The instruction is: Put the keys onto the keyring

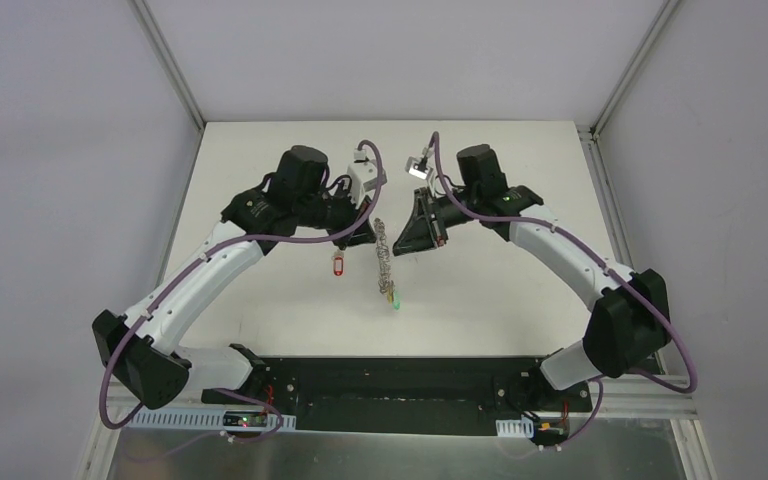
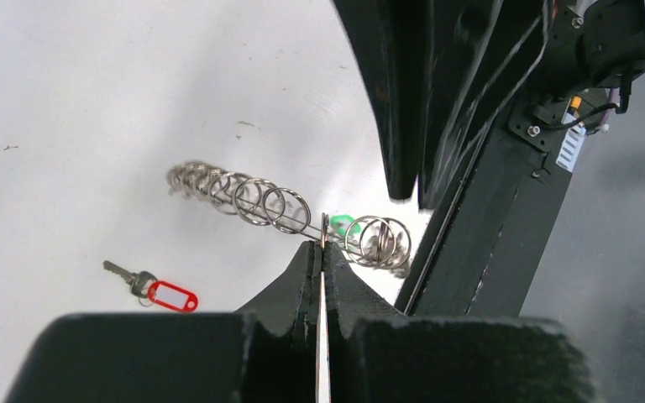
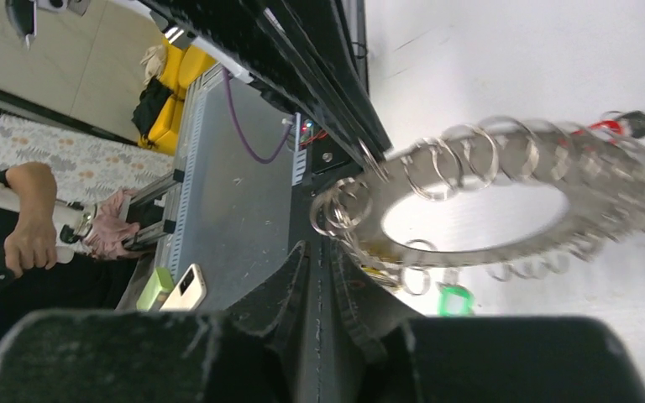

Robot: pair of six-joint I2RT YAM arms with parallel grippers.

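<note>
1. Top external view: large flat grey metal keyring (image 1: 384,258) edge-on over white table (image 1: 553,160), long axis near-to-far.
2. Left gripper (image 2: 323,249) clamped on ring's plate; right gripper (image 3: 319,252) nearly together at coiled rim, hold unclear.
3. Small red-headed key (image 1: 338,266) flat on table just left of ring, nearest left arm; green-headed key (image 1: 393,297) at ring's near end.

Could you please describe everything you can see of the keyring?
The keyring is a large flat grey metal ring with a wide hole, its outer rim strung with shiny wire loops. It is held on edge between the arms, clamped in the shut left claw. The right claw meets its rim; whether it grips is unclear. A green key tag shows beside it.
</note>
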